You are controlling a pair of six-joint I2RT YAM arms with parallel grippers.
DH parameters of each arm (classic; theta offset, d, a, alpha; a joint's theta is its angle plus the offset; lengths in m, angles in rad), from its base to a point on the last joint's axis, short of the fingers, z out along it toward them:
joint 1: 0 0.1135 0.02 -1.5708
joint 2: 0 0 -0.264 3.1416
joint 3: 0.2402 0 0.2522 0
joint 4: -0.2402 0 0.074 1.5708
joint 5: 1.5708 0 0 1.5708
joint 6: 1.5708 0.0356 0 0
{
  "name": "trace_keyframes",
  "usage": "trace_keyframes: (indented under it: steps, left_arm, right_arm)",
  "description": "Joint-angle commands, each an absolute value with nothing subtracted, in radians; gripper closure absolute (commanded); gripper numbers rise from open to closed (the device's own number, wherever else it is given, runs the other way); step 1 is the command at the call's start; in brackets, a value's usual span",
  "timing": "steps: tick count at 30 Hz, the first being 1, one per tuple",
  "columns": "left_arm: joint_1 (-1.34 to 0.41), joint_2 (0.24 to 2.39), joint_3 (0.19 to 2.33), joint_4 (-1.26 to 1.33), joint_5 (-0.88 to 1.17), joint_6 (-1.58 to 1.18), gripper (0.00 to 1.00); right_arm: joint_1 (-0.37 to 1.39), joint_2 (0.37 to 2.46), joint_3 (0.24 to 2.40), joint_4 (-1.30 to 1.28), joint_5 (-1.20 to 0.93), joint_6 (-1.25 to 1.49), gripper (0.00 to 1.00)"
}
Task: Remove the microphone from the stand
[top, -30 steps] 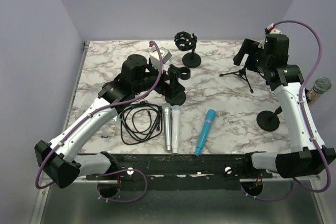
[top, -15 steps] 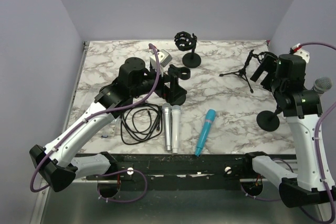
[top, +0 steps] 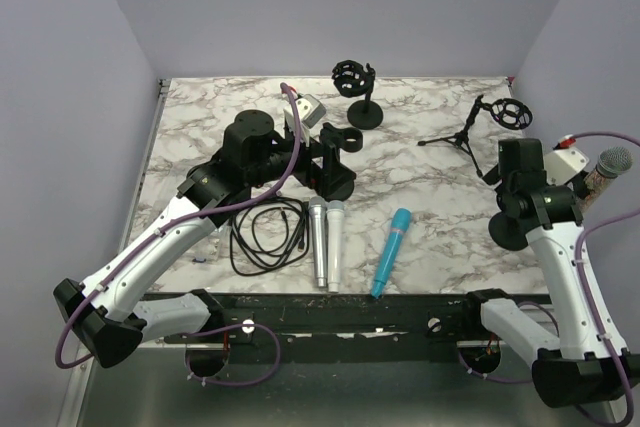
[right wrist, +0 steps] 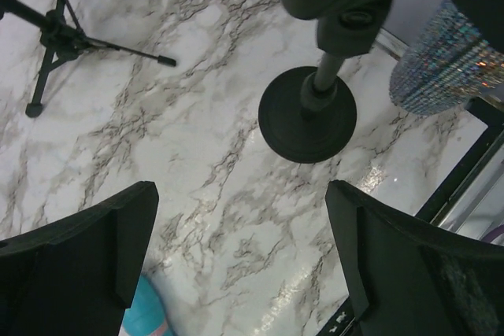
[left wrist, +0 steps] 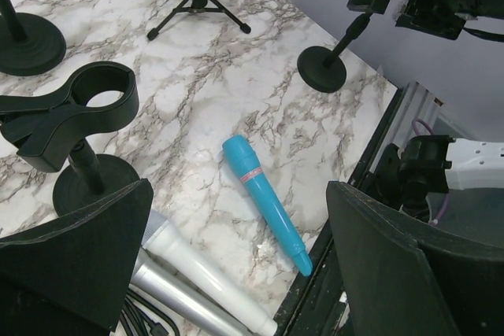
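A glittery silver microphone [top: 612, 162] sits in the clip of a black round-base stand [top: 508, 235] at the table's right edge. In the right wrist view the microphone [right wrist: 445, 64] leans right of the stand's pole and base [right wrist: 307, 120]. My right gripper [top: 518, 195] hangs over that stand, and its wrist view shows it open [right wrist: 244, 222] and empty, just short of the base. My left gripper [top: 325, 159] is open [left wrist: 236, 234] and empty beside an empty clip stand [left wrist: 79, 112].
A teal microphone [top: 392, 250], a white one [top: 336, 242] and a silver one [top: 317, 242] lie near the front edge beside a coiled black cable [top: 265, 232]. A shock-mount stand [top: 355, 87] and a small tripod [top: 468, 135] stand at the back.
My right arm has swung from the tripod at the back right toward the near right, and now hangs over the round-base stand. The left arm has barely moved.
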State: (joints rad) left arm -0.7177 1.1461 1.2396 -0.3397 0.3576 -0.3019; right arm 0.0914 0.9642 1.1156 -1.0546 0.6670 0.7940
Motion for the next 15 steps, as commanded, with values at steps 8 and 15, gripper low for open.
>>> trace_keyframes:
  steps: [8, 15]
  left_arm:
    - [-0.725, 1.127, 1.251, -0.329, 0.371, -0.299, 0.05]
    - [-0.727, 1.14, 1.254, -0.334, 0.367, -0.295, 0.05]
  right_arm:
    - [0.086, 0.794, 0.776, -0.64, 0.962, 0.825, 0.07]
    - [0.086, 0.86, 0.671, -0.526, 1.151, 0.807, 0.11]
